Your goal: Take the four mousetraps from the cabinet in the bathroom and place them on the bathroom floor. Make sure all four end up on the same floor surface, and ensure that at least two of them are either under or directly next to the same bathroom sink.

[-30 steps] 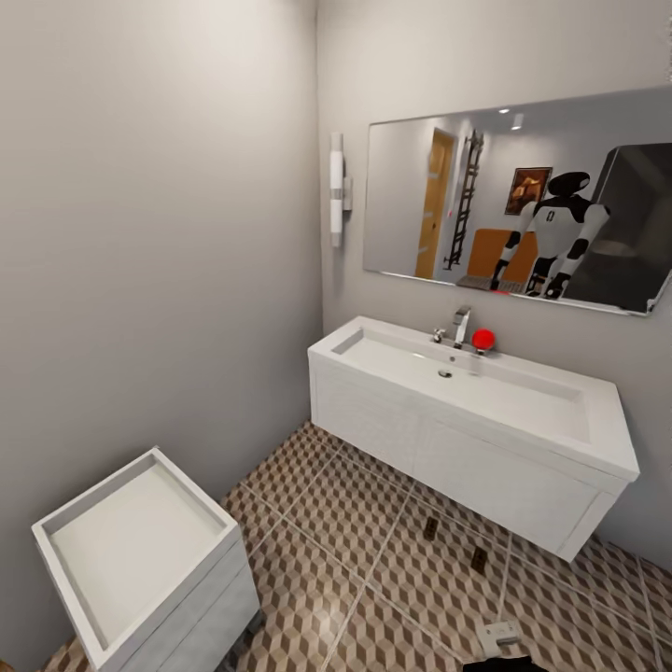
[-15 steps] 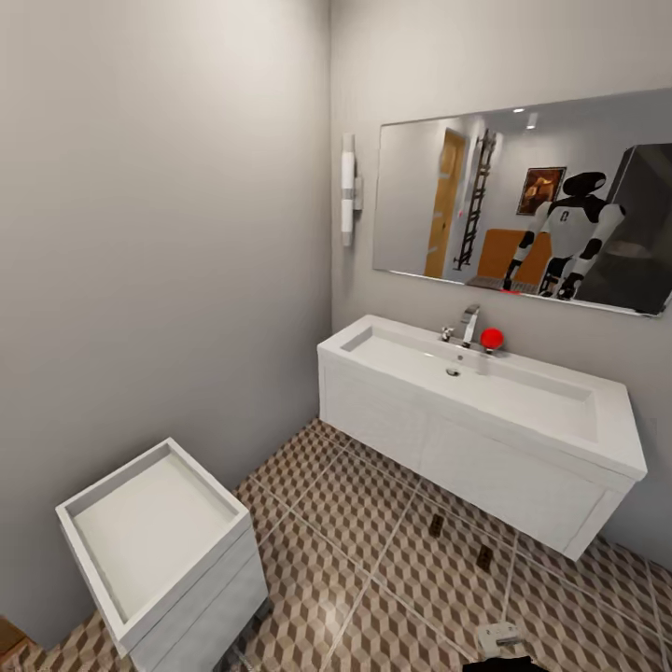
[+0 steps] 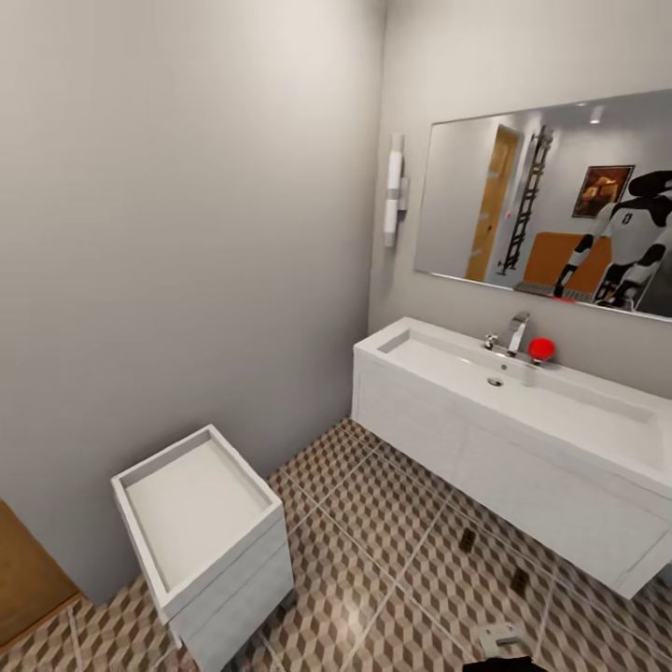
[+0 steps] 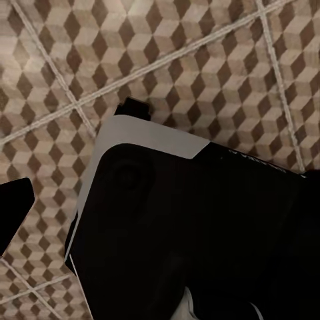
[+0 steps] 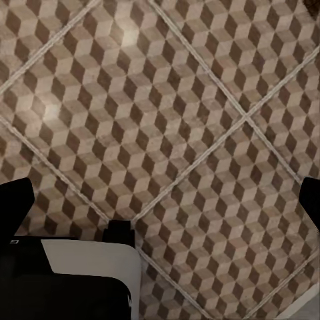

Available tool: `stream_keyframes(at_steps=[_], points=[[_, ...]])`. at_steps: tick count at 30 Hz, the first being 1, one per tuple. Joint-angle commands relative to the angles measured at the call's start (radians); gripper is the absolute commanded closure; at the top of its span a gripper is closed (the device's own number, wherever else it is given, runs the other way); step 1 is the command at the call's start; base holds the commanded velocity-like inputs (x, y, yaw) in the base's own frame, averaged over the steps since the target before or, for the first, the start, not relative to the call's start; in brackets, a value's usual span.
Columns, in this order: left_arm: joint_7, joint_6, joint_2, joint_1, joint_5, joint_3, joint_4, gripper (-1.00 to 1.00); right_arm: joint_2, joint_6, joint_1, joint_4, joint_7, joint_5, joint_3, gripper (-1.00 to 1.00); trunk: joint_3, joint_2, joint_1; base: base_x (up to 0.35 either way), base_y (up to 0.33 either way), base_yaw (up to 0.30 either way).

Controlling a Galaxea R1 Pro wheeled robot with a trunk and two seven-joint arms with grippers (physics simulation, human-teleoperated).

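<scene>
You have two mousetraps point(image 3: 467, 539) lying flat on the bathroom floor point(image 3: 373, 523), small dark-brown rectangles just in front of the sink point(image 3: 523, 392), well apart from each other; the second point(image 3: 519, 581) sits nearer you. The floor tiles are glossy squares with a cube print and pale grout. The sink is a long white basin on a white cupboard, with a chrome angular tap point(image 3: 515, 333) and a red ball point(image 3: 540, 349) beside it.

Since a second ago your view has swung left: the sink and mirror point(image 3: 551, 215) slid right, and an orange-brown wooden edge point(image 3: 28, 579) has come in beside the small white drawer unit point(image 3: 205, 541).

Both wrist cameras look down on tiles and the robot's black-and-white body. The right gripper point(image 5: 160, 200) is spread wide, dark fingertips point(image 5: 17, 200) at opposite edges. You cannot tell the left gripper's state.
</scene>
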Motion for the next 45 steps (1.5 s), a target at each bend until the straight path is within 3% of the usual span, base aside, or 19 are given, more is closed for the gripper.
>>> stream_keyframes(at_steps=[1,16,30,40,45], points=[[-0.002,0.002,0.000,-0.002,0.010,-0.008,0.002,-1.00,0.000,0.001,-0.001,0.002,-0.001,0.010,-0.008,-1.00,-0.002,-0.001,0.000,0.000,0.000,0.233],[-0.002,0.002,0.000,-0.002,0.010,-0.008,0.004,-1.00,0.000,0.001,-0.001,0.002,-0.002,0.010,-0.008,-1.00,-0.002,-0.001,0.000,-0.218,0.000,0.084],[0.017,0.002,0.000,-0.002,0.010,-0.008,0.004,-1.00,0.000,0.009,-0.001,0.002,-0.008,0.011,-0.007,-1.00,-0.002,-0.001,0.000,-0.289,0.000,0.247],[0.024,0.000,0.001,-0.002,0.012,-0.007,0.002,-1.00,0.000,0.010,-0.001,0.003,-0.004,0.011,-0.008,-1.00,-0.002,-0.001,0.000,-0.080,0.000,0.210],[0.025,0.000,0.012,-0.002,0.015,-0.002,0.001,-1.00,0.000,0.010,-0.001,0.003,-0.002,0.011,-0.008,-1.00,0.014,0.034,-0.019,-0.013,0.000,0.043]])
